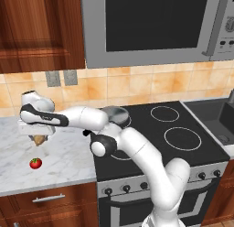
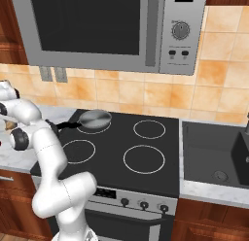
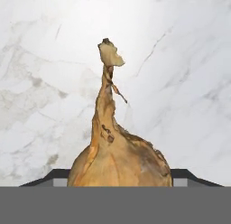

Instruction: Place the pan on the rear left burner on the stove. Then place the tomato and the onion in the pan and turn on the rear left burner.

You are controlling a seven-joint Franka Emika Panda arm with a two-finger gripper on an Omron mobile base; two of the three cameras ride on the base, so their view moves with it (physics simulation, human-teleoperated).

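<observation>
Hand view: onion [image 3: 119, 160] between jaws; left base view: tomato [image 1: 35, 163].

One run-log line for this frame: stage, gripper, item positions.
stage: onion pickup | gripper: shut on onion, over counter | pan: on rear left burner | tomato: on counter

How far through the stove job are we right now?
Done: the pan sits on the rear left burner. In hand: the claw is closed around the onion over the counter. Left: the onion and the tomato into the pan, then the burner on.
</observation>
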